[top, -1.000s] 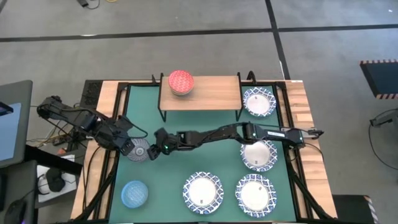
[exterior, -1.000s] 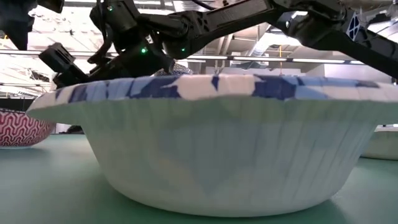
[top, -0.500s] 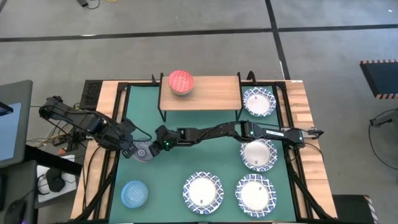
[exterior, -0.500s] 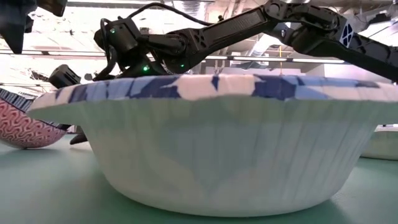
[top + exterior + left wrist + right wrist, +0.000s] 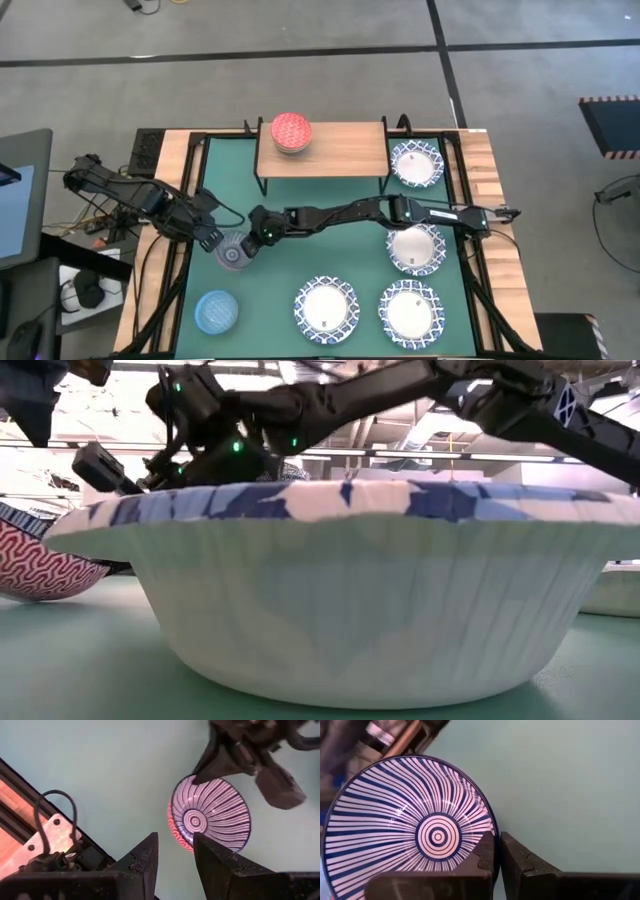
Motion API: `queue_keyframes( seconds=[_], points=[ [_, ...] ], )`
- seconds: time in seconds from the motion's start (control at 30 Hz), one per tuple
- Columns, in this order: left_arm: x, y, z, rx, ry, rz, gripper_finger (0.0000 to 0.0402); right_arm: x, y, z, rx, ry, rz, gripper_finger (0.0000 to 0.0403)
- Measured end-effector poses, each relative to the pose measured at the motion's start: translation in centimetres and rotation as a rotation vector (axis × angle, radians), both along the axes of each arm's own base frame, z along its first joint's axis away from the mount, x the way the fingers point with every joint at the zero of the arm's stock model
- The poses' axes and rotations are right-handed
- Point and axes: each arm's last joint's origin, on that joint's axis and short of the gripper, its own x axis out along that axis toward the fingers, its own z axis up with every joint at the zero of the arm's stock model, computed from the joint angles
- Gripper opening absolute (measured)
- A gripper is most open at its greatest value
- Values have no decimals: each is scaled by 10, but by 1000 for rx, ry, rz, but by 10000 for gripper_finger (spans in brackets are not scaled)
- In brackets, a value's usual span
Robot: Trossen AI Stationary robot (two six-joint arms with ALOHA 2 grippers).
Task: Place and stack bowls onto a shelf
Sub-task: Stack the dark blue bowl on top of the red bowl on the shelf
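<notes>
While four white bowls [image 5: 324, 307] wait, one red bowl [image 5: 291, 130] sits shelved

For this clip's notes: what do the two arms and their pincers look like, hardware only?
Both arms are dark, slim and multi-jointed. The right arm carries a white marking near its forearm and a green light by its wrist, and a dark cable runs along it. The left arm has black cables looping beside its base. The left pincer and the right pincer each have two chunky, matte black fingers with angular tips.

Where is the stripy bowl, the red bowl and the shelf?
stripy bowl [image 5: 437, 836]: right wrist view, its ringed middle.
red bowl [image 5: 291, 130]: high view, its middle.
shelf [image 5: 345, 148]: high view, bare wooden top.
</notes>
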Motion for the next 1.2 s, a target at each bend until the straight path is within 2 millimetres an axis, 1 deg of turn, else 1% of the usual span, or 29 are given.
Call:
queue_keyframes(
  seconds=[0.07, 0.13, 0.17, 0.23, 0.3, 0.37, 0.4, 0.53, 0.67, 0.77, 1.0, 1.13, 1.2],
  points=[
    [2, -1, 0, -9, -16, -8, 107, -7, 6, 13, -72, 55, -4, 31],
    [5, -2, 2, -11, -50, -44, 107, -15, 10, 32, -144, 82, -2, 31],
    [8, -3, 2, -10, -75, -67, 107, -19, 11, 44, -173, 89, 1, 31],
    [14, -5, 5, 4, -148, -113, 107, -31, 12, 75, -242, 110, 16, 31],
    [20, -7, 8, 28, -217, -146, 108, -41, 12, 105, -284, 89, 8, 31],
    [24, -7, 12, 66, -277, -159, 108, -52, 12, 126, -341, 104, 8, 31],
    [26, -7, 13, 93, -303, -160, 108, -57, 11, 133, -368, 114, 10, 31],
    [31, -6, 16, 184, -363, -146, 108, -65, 13, 145, -432, 133, 32, 31],
    [38, -4, 15, 200, -373, -125, 105, -72, 12, 161, -457, 117, 40, 31],
    [46, -2, 11, 205, -340, -105, 88, -75, 12, 160, -482, 143, 41, 31],
    [68, 1, -3, 195, -257, -83, 16, -80, 15, 160, -518, 192, 62, 31],
    [79, 3, -8, 179, -248, -77, 8, -85, 19, 162, -521, 217, 78, 34],
    [83, 4, -9, 181, -251, -90, 4, -87, 21, 165, -526, 221, 92, 54]
  ],
)
